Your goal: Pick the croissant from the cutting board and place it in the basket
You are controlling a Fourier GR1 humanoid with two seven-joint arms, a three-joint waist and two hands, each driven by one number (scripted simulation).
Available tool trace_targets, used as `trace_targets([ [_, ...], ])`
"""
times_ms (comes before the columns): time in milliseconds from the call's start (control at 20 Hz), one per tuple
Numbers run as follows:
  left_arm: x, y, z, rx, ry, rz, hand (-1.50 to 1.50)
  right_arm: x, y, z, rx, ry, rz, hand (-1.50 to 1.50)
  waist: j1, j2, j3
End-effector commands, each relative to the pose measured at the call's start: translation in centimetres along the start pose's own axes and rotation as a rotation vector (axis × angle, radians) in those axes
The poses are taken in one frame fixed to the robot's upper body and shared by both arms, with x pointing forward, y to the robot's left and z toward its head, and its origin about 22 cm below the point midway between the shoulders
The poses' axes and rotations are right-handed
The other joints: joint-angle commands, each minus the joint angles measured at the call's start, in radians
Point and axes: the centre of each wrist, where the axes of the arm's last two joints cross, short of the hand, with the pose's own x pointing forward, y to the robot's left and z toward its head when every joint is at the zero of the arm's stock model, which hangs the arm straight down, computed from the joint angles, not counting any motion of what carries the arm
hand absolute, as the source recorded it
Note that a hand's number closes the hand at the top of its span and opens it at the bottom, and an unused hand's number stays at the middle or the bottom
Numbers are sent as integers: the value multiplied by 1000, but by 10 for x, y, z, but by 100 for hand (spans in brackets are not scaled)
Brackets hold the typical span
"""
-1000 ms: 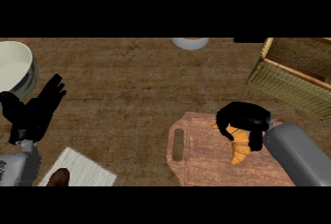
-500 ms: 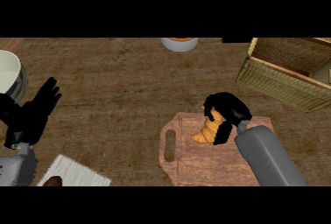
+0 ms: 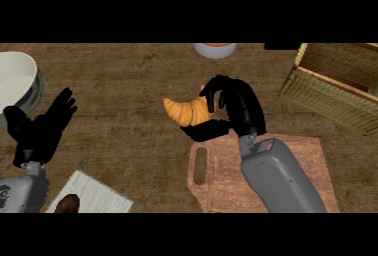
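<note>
So the basket (image 3: 332,95) sat far right, the cutting board (image 3: 221,185) near, right of centre. Right hand (image 3: 236,102) hung at the board's far-left corner; left hand (image 3: 40,130) rested at the left, fingers apart. The croissant (image 3: 184,111) was clamped in the right hand's curled fingers and thumb, beyond the board's far edge, well left of the basket.

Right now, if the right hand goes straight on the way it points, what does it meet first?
Probably the white cup at the view's top; the right hand, holding the croissant, may pass above it.
</note>
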Motion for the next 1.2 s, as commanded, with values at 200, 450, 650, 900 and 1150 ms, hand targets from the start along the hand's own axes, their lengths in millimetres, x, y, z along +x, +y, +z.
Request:
trace_targets([
  [200,-3,1,-5,10,-5,3,0,124,-37,30,-314,46,-34,150,-1,13,0],
  [450,8,1,-10,7,-29,-5,0,175,-66,32,-387,121,59,150,10,20,1],
  [650,5,-1,0,-13,-20,-16,0,180,-91,12,-464,144,67,150,19,23,2],
  [900,8,1,-8,-17,-11,-4,0,206,-124,-8,-551,155,81,150,19,25,2],
  [1150,14,2,-15,-13,-26,-4,0,179,-165,-49,-636,245,152,150,19,30,2],
])
